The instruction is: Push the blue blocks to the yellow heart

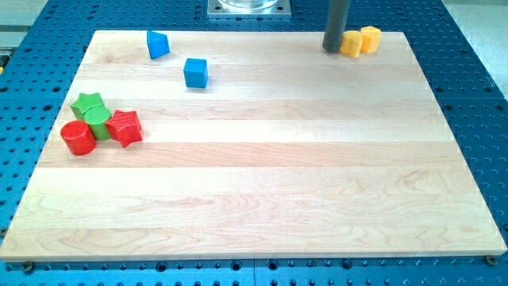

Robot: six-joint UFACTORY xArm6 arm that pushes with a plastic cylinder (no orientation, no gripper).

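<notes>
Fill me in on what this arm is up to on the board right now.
My tip sits at the view's top right, just left of two yellow blocks; their shapes are unclear. The two blue blocks I must push there lie far off at the top left, untouched. A cluster of green and red blocks lies at the left edge.

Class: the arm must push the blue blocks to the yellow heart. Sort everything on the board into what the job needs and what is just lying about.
Needed: blue cube; blue wedge-like block; two touching yellow blocks, heart shape unclear; my tip, just left of them.

Lying about: green star; green cylinder; red cylinder; red star.
</notes>
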